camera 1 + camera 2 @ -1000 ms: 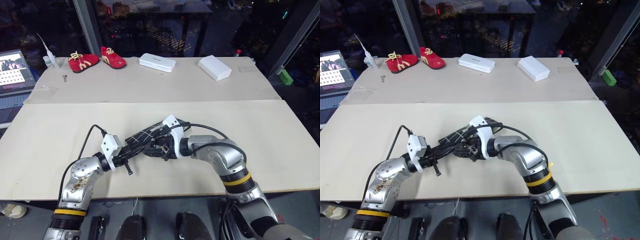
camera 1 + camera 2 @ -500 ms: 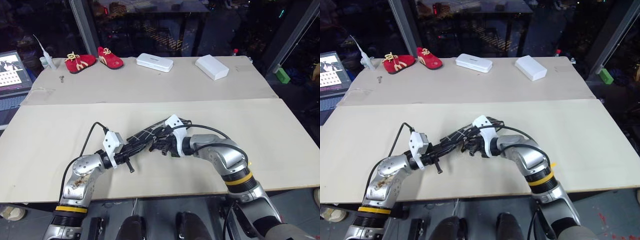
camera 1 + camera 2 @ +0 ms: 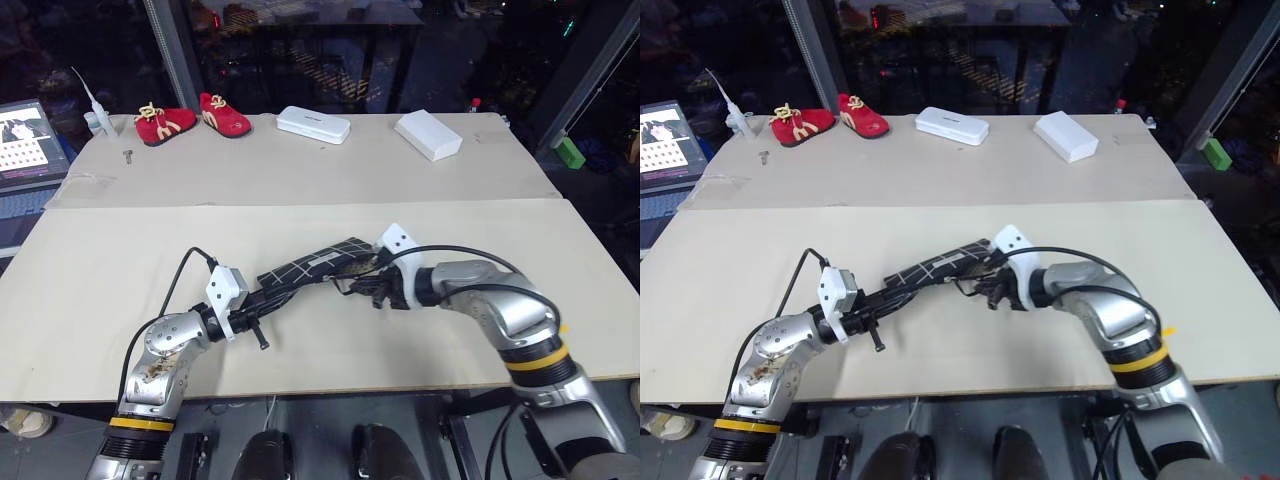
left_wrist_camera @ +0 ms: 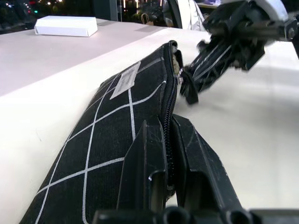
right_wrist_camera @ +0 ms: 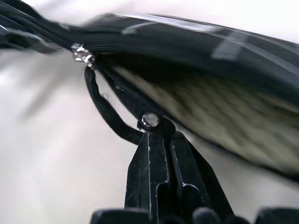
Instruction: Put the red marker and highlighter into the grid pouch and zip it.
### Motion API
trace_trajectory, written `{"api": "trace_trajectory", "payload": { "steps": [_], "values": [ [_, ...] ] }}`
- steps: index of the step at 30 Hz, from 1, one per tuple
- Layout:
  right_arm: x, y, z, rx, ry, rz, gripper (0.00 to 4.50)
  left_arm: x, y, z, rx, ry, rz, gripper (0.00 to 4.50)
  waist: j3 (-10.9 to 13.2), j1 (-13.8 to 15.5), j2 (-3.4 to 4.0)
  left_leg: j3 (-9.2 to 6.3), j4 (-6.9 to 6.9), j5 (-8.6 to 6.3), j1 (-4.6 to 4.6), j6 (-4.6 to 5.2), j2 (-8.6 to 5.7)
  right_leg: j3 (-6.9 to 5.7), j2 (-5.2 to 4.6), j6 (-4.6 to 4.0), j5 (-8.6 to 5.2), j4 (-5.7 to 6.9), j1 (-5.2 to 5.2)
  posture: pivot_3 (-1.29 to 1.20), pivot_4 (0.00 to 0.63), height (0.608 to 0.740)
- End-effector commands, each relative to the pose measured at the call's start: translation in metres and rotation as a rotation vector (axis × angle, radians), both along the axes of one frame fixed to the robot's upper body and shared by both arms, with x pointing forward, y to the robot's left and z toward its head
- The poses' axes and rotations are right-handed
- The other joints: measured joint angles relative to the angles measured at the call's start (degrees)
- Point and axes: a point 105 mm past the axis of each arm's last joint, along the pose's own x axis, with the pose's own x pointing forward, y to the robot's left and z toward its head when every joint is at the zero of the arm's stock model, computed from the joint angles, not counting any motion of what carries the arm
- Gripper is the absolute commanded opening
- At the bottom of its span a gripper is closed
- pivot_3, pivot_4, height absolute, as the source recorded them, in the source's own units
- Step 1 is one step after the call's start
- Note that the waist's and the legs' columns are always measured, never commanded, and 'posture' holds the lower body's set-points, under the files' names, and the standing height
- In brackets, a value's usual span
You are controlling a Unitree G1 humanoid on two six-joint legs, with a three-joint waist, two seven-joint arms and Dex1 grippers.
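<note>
Right fingers (image 3: 378, 291) dragged zipper cord (image 5: 105, 109) rightward.

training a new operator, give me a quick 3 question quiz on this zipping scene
1. True or false: the left gripper is shut on the grid pouch.
2. What does the right gripper pinch? A) a red shoe B) the zipper pull cord C) a white case
3. What two things lie beside the red shoes at the table's far edge?
Key: 1 true; 2 B; 3 two white cases.
</note>
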Motion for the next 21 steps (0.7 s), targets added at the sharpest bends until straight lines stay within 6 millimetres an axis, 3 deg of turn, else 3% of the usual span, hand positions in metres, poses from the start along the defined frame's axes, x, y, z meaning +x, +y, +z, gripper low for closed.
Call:
{"api": "trace_trajectory", "payload": {
  "steps": [1,8,15,20,21],
  "values": [
    [0.009,-0.034,0.016,-0.039,-0.077,-0.057,0.03,-0.001,0.000,0.012,-0.025,-0.050,-0.001,0.00,0.01,-0.08,-0.01,0.00,0.00,0.00,-0.01,0.00,0.00,0.00,0.00,0.00,0.00,0.00,-0.01,0.00,0.150,0.740],
    [0.039,-0.082,0.023,-0.117,-0.147,-0.212,0.03,-0.004,0.003,0.006,-0.026,-0.043,0.010,0.00,0.02,-0.19,-0.03,0.05,0.00,0.00,0.01,0.00,0.00,0.05,0.05,0.01,0.00,-0.10,0.02,0.00,0.150,0.740],
    [0.050,-0.094,0.024,-0.126,-0.168,-0.226,0.03,-0.005,0.008,0.000,-0.017,-0.038,0.017,0.00,0.02,-0.05,-0.03,0.06,-0.02,0.00,-0.02,0.01,0.01,0.05,0.05,0.01,0.00,-0.18,0.01,0.00,0.150,0.740],
    [0.044,-0.083,0.016,-0.050,-0.125,-0.183,0.03,-0.002,0.006,-0.003,-0.009,-0.039,0.003,0.00,0.02,-0.05,-0.02,0.07,-0.02,0.00,-0.03,0.02,0.00,0.05,0.02,0.04,0.03,-0.26,0.05,0.00,0.150,0.740],
    [0.040,-0.079,0.014,-0.032,-0.121,-0.158,0.61,-0.002,0.006,-0.003,-0.009,-0.041,-0.003,0.00,0.01,-0.04,-0.02,0.07,-0.02,-0.01,-0.03,0.02,0.01,0.05,0.02,0.05,0.04,-0.26,0.06,0.00,0.150,0.740]
  ]
}}
